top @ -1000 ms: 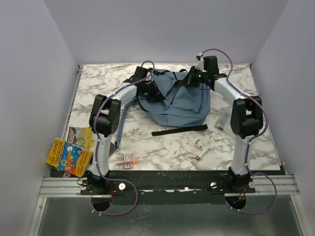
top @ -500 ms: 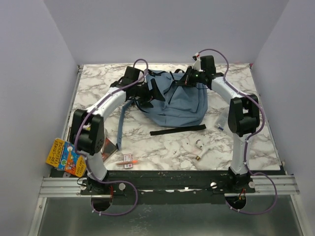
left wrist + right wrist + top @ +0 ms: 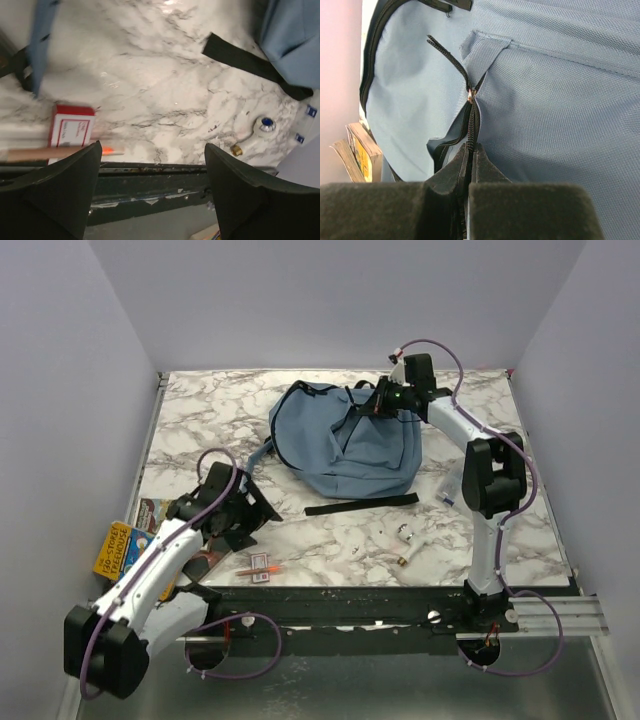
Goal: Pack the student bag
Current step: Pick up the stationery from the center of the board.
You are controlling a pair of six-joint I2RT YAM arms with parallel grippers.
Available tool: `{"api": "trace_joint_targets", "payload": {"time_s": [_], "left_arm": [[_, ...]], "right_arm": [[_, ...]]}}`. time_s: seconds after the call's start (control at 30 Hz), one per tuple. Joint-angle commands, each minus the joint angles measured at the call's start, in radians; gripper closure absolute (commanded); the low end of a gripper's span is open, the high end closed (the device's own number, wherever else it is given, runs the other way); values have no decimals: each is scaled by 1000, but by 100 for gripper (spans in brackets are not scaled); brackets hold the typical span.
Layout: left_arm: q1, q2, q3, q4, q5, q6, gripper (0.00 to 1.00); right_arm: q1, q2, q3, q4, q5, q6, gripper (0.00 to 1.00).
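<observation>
1. Pinching zip edge of soft dusty-blue fabric backpack [image 3: 360, 455], R gripper [image 3: 470, 150] is clamped closed.
2. Backpack lies at 12 o'clock on marble worktop [image 3: 200, 420].
3. L gripper [image 3: 152, 147] spread wide, empty, 8 o'clock.

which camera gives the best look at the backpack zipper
Right wrist: the zipper runs up mid-frame, close and sharp, from the shut right tool pinching it. Top external shows the whole student bag, its zipper too small to follow. Left wrist catches only a corner of the bag and a black strap.
</observation>
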Motion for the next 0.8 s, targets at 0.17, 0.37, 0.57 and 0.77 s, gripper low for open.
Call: {"api": "trace_joint_targets", "payload": {"time_s": [0.17,0.37,0.57,0.77], "left_arm": [[80,-276,-92,-407,-282,-492,1],[161,-195,-109,-506,-190,-541,2],[197,-205,-175,-438,-143,-622,2],[231,-134,-188,-372,-108,-618,6]], "right_arm": [[36,-29,-16,29,9,-14,99],[38,-36,-25,36,8,-14,99],[40,-45,-30,36,19,-22,99],[41,-45,-36,39,17,-25,99]]}}
